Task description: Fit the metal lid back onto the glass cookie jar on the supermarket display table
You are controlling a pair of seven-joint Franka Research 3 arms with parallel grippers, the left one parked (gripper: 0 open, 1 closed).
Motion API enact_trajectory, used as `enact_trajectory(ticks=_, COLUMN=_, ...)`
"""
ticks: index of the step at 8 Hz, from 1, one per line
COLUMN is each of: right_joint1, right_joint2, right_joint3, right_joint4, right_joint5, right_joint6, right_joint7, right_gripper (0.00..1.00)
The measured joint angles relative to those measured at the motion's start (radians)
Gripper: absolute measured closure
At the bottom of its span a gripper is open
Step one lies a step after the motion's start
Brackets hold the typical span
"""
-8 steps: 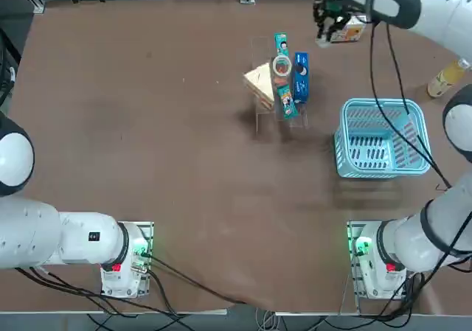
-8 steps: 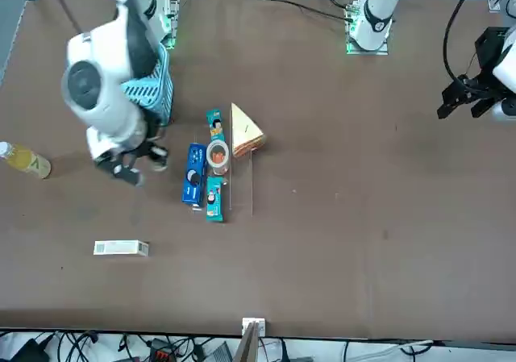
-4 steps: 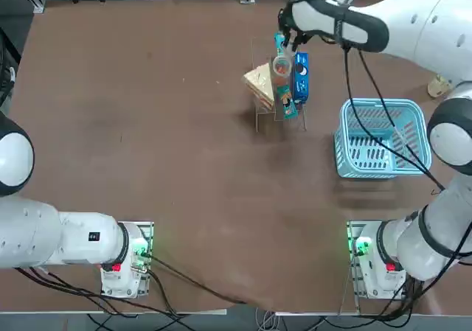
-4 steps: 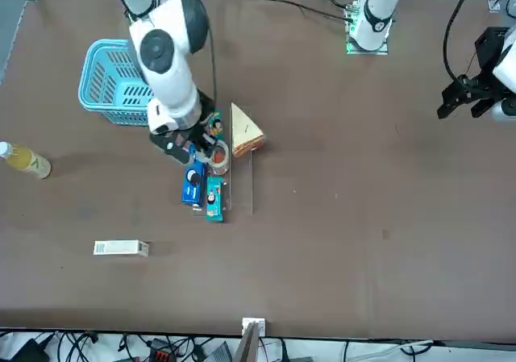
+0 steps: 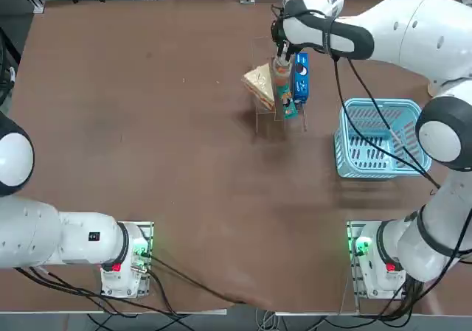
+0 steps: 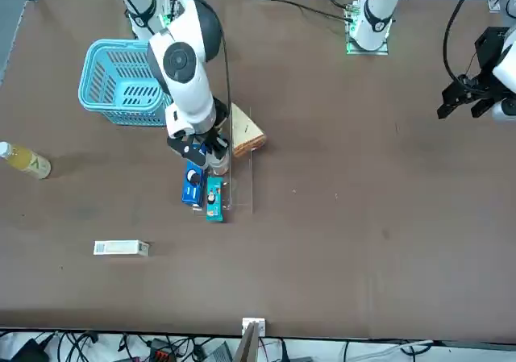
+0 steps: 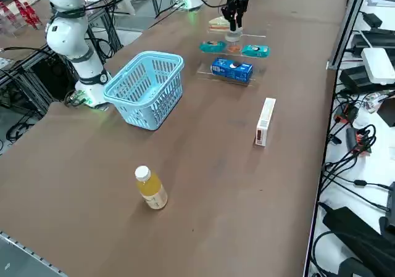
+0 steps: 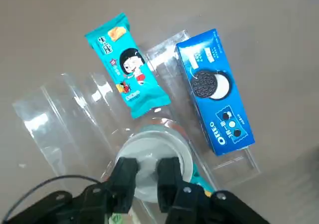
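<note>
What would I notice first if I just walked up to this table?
Probably the big white robot arm reaching over the clear stand of snacks, its right tool holding the metal lid right on top of the glass cookie jar. Next comes the bright blue basket beside the snacks, then the yellow drink bottle standing alone near the table's edge.

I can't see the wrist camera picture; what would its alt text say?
The right gripper holds the metal lid, which sits on the glass cookie jar. A teal snack pack and a blue cookie box lie beside it on clear plastic stands.
</note>
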Motion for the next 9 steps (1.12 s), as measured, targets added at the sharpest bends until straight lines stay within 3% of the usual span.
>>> enact_trajectory(ticks=9, right_joint1=0.018, right_joint2=0.010, right_joint3=-0.004, right_joint4=-0.011, right_joint5=-0.001, right_joint6=0.000, right_joint7=0.000, right_gripper=0.74)
